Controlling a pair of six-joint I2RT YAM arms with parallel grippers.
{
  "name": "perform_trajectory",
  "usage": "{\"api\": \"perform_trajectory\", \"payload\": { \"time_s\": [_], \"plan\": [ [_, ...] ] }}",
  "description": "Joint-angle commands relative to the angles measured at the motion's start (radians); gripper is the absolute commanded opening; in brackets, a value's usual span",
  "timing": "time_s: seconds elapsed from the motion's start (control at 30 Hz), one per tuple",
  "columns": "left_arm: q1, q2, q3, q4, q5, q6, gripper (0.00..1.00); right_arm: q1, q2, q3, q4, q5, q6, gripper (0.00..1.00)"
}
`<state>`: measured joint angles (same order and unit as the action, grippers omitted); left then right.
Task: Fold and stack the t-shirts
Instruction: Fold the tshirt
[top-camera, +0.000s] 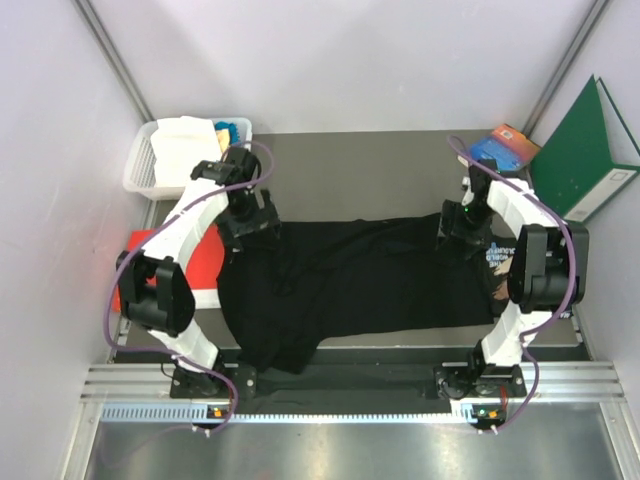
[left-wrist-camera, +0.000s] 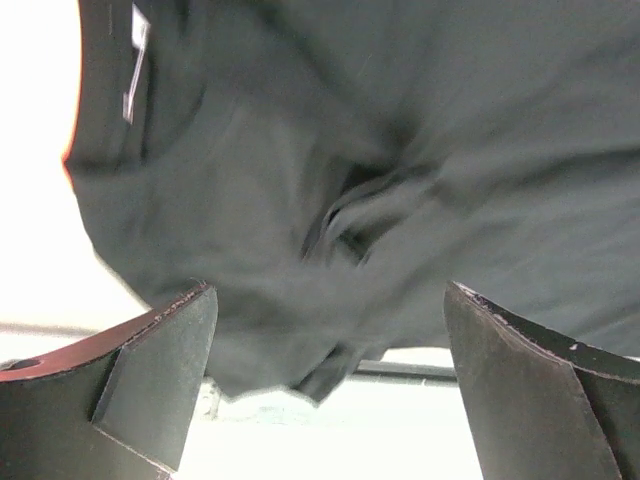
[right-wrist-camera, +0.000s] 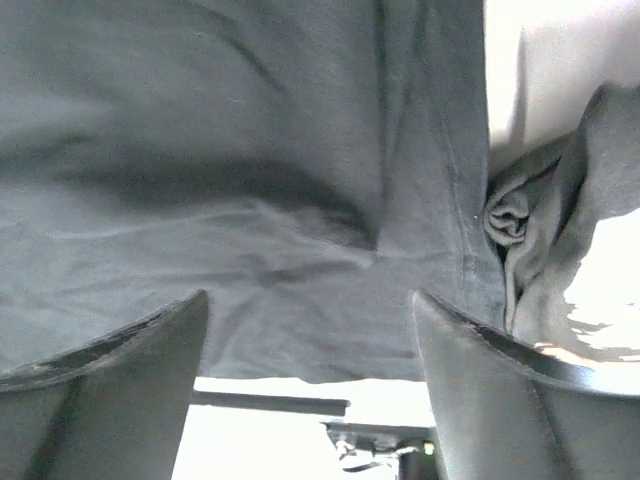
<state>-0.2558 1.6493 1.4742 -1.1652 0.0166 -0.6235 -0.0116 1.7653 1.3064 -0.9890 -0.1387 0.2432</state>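
Note:
A large black t-shirt (top-camera: 370, 280) lies spread sideways over the middle of the table, with a rumpled part hanging toward the near edge. My left gripper (top-camera: 258, 228) hovers over its far left corner. In the left wrist view the left gripper (left-wrist-camera: 330, 340) stands open, and the blurred black cloth (left-wrist-camera: 400, 150) lies just beyond the fingertips. My right gripper (top-camera: 458, 235) is over the far right corner. The right gripper (right-wrist-camera: 310, 340) is open too, above flat black cloth (right-wrist-camera: 250, 130) with a seam and a bunched fold at the right. A white t-shirt (top-camera: 185, 135) and a teal one (top-camera: 235, 130) sit in a basket.
The white basket (top-camera: 140, 160) stands at the far left corner. A flat red book (top-camera: 145, 248) lies at the left, partly under the left arm. A green folder (top-camera: 585, 150) leans at the far right, with a blue and orange printed item (top-camera: 505, 148) beside it.

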Motion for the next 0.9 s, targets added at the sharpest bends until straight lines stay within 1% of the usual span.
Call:
{"api": "perform_trajectory", "payload": {
  "time_s": [0.0,0.03,0.1,0.13,0.23,0.27,0.37,0.47,0.5,0.53,0.6,0.7,0.87],
  "plan": [
    [-0.003,0.141,0.138,0.071,-0.049,0.051,0.99,0.033,-0.055,0.163,-0.017,-0.001,-0.042,0.87],
    [-0.005,0.189,0.143,0.084,-0.040,0.059,0.99,0.032,-0.047,0.183,-0.002,-0.001,-0.042,0.87],
    [-0.008,0.231,0.150,0.113,-0.021,0.062,0.97,0.033,-0.015,0.227,0.010,-0.001,-0.044,0.87],
    [-0.010,0.268,0.153,0.133,0.009,0.071,0.95,0.032,-0.001,0.238,0.018,-0.004,-0.042,0.87],
    [-0.014,0.323,0.172,0.131,0.035,0.076,0.85,0.033,0.055,0.284,0.029,-0.012,-0.036,0.87],
    [-0.017,0.329,0.170,0.137,0.042,0.073,0.78,0.032,0.062,0.290,0.033,-0.016,-0.035,0.87],
    [-0.026,0.326,0.137,0.177,0.071,0.062,0.72,0.032,0.080,0.309,0.044,-0.030,-0.032,0.87],
    [-0.042,0.342,0.144,0.174,0.074,0.056,0.54,0.033,0.094,0.318,0.047,-0.044,-0.033,0.87],
    [-0.049,0.346,0.152,0.171,0.074,0.057,0.39,0.032,0.098,0.318,0.049,-0.047,-0.035,0.87],
    [-0.051,0.354,0.156,0.164,0.069,0.059,0.30,0.033,0.102,0.317,0.052,-0.050,-0.036,0.87],
    [-0.053,0.359,0.161,0.151,0.060,0.061,0.00,0.033,0.111,0.318,0.050,-0.055,-0.036,0.87],
    [-0.056,0.340,0.161,0.124,0.040,0.061,0.00,0.032,0.115,0.323,0.050,-0.064,-0.036,0.87],
    [-0.056,0.233,0.132,0.078,0.014,0.054,0.00,0.035,0.122,0.327,0.053,-0.071,-0.035,0.87]
  ]
}}
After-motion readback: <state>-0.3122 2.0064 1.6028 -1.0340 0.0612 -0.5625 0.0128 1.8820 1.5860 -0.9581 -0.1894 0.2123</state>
